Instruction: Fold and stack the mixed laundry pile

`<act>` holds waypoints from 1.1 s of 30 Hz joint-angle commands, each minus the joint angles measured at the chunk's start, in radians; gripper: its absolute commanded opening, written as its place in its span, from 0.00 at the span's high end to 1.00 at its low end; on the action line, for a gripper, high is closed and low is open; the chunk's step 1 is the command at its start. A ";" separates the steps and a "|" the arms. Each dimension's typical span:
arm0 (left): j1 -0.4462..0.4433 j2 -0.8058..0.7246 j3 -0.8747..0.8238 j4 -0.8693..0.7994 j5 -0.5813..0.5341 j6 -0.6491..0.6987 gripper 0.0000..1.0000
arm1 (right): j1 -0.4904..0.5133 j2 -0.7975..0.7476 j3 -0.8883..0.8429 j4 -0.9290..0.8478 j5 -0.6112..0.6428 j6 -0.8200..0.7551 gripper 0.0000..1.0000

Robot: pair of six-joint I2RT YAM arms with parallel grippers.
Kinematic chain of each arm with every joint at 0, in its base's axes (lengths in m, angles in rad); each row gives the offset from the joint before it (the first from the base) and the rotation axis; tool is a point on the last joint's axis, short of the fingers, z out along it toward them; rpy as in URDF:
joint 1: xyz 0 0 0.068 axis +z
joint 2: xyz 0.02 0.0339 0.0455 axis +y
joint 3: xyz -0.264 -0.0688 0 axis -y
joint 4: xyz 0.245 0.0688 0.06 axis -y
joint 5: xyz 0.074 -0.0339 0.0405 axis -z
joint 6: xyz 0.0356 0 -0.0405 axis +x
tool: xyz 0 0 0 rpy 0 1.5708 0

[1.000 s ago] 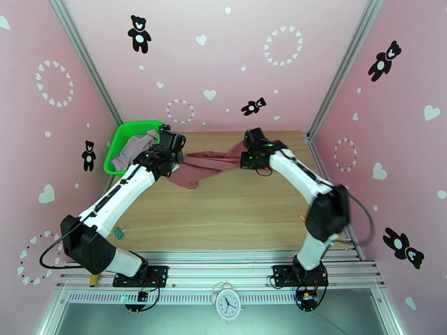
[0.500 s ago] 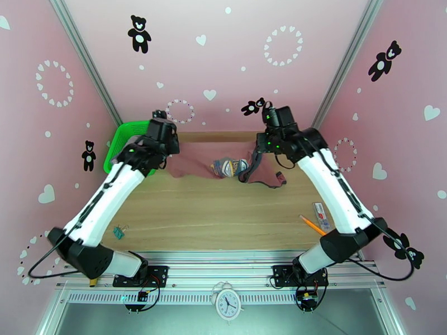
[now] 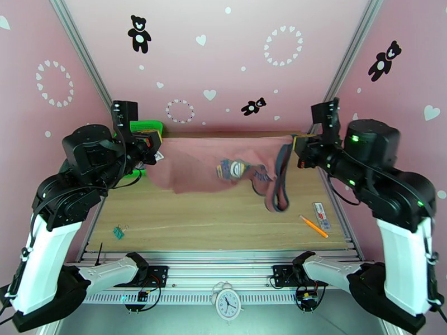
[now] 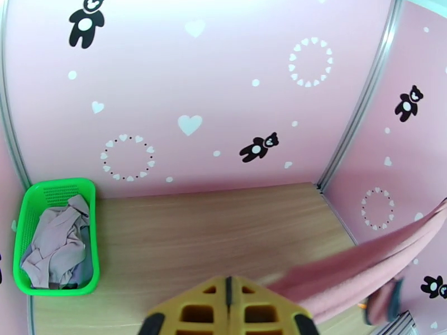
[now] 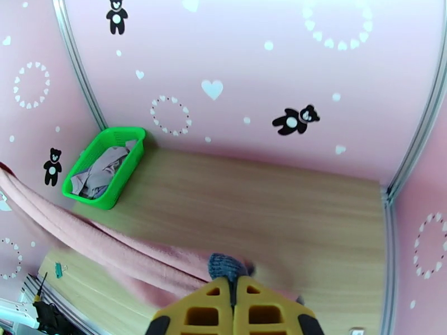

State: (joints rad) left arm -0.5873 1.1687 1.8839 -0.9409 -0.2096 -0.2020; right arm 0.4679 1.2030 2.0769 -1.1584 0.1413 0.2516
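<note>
Dusty-pink soft cloth, a tank top with dark trim and a printed chest patch [image 3: 193,168], hangs stretched in the air between the two raised arms, well above the pale wooden surface [image 3: 223,219]. The left fingers [image 4: 228,280] are clenched on one end of it, and the cloth runs off to their right as a taut band. The right fingers [image 5: 233,280] are clenched on the opposite end, with dark trim bunched just at their tips and the dark straps drooping below them.

Down on the surface, beyond and to the left of the left fingers, sits a green plastic mesh basket [image 4: 96,241]. It holds a crumpled pale mauve-beige garment [image 4: 53,247] with a grey-lavender piece [image 4: 85,268] beside it.

An orange pencil [image 3: 313,225] lies on the surface below the right fingers. A small green clip [image 3: 118,232] lies below the left fingers, near the front edge.
</note>
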 commanded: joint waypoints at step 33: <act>0.021 0.113 -0.605 0.351 -0.449 -0.090 1.00 | -0.173 0.150 -0.699 0.370 -0.094 -0.260 1.00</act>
State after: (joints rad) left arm -0.5926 1.3346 1.4796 -0.6067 -0.4904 -0.1139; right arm 0.2710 1.3434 1.5433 -0.8368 0.0307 -0.0757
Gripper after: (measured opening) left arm 0.049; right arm 0.058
